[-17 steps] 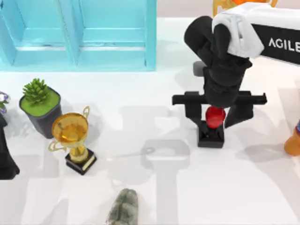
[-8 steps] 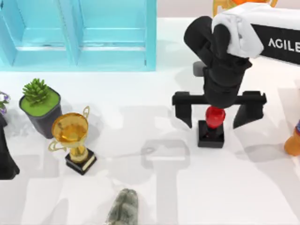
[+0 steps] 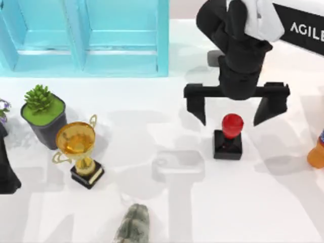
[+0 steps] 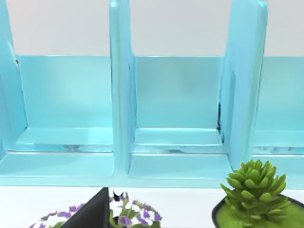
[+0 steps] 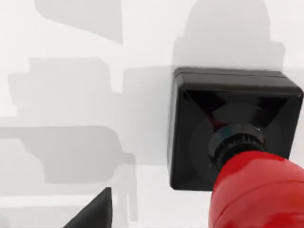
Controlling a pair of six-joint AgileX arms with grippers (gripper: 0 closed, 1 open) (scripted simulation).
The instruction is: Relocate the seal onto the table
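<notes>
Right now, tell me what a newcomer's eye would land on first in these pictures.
The seal, red knob on a black block, stands upright on the white table right of centre. Just above it in the top view hangs the right gripper, fingers spread wide and clear of the seal. The light-blue cabinet fills the top left corner.

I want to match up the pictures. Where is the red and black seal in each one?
Top view: the seal stands on the white table, right of centre, just below the open right end effector.
Left wrist view: not there; it faces the blue cabinet.
Right wrist view: the seal is seen close up from above, red knob nearest.
Shared landmark: the seal's black square base on the white table.
</notes>
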